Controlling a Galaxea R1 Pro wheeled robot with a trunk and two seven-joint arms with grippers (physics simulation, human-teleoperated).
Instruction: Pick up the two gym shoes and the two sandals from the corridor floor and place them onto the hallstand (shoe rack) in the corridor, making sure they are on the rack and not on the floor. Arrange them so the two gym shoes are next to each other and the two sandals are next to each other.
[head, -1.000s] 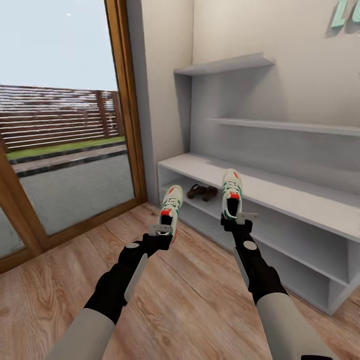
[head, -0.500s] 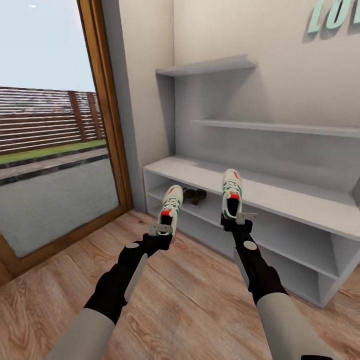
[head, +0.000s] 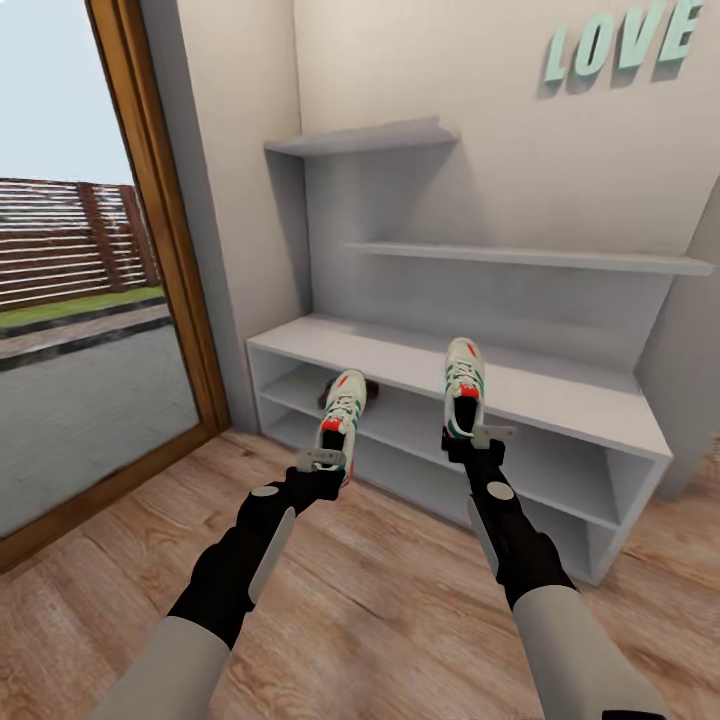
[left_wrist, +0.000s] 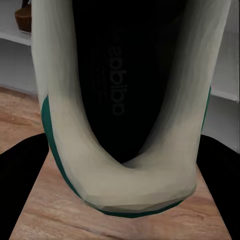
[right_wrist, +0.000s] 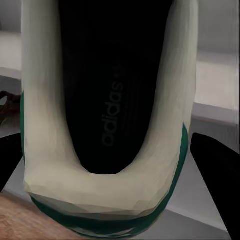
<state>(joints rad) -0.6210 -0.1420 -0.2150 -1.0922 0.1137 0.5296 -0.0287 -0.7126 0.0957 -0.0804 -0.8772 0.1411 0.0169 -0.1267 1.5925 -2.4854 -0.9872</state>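
Holding gym shoes (head: 342, 402) (head: 463, 385) w/ both grippers (head: 322, 462) (head: 480, 436), facing hallstand (head: 560, 395).

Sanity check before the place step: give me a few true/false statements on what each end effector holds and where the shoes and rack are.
1. The left end effector holds a gym shoe by its heel. True.
2. The right end effector is empty. False: it holds the other gym shoe.
3. Both gym shoes already rest on the hallstand. False: both are held in the air in front of it.
4. A brown sandal sits on a lower shelf level, partly hidden behind the left shoe. True.
5. Sandals lie on the corridor floor. False: the visible floor shows none.
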